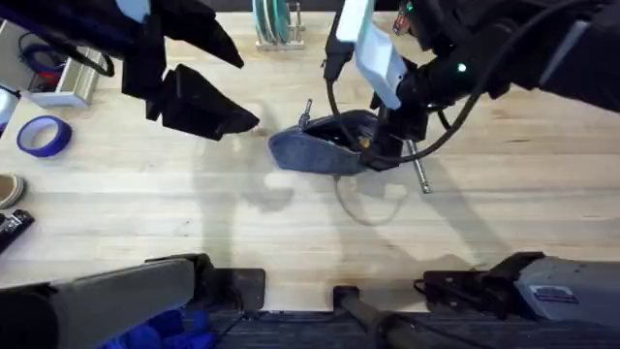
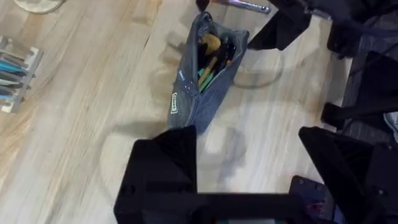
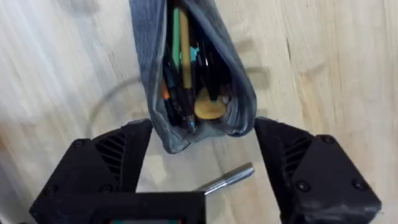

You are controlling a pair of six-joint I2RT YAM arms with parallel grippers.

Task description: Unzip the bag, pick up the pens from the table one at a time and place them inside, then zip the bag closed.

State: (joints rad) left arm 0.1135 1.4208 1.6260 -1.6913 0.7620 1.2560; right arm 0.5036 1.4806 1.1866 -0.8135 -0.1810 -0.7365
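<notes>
bag: the bag [image 1: 325, 147] lies mid-table on the table [image 1: 145, 213], its zipper already open; from my right wrist i look straight into its mouth and see pens and pencils of several colours packed inside [image 3: 186, 68].
done: unzipping looks finished, and some loading seems to have happened, though i cannot tell which of the things inside are the task's pens.
left to do: one silver pen [image 1: 418, 167] lies on the wood just beside the bag's right end; another slim metal tip [image 1: 306, 110] pokes up at the bag's far edge, possibly a pen, hard to say. after that, the zip has to be closed.
right hand: my right gripper [image 3: 202, 168] hangs just over the bag's near end, fingers spread wide on either side of it and holding nothing; the silver pen [image 3: 227, 178] lies between them, below the bag's end.
left hand: my left gripper [image 2: 249, 168] hovers open and empty, near the bag's other end [image 2: 186, 109] but apart from it.
</notes>
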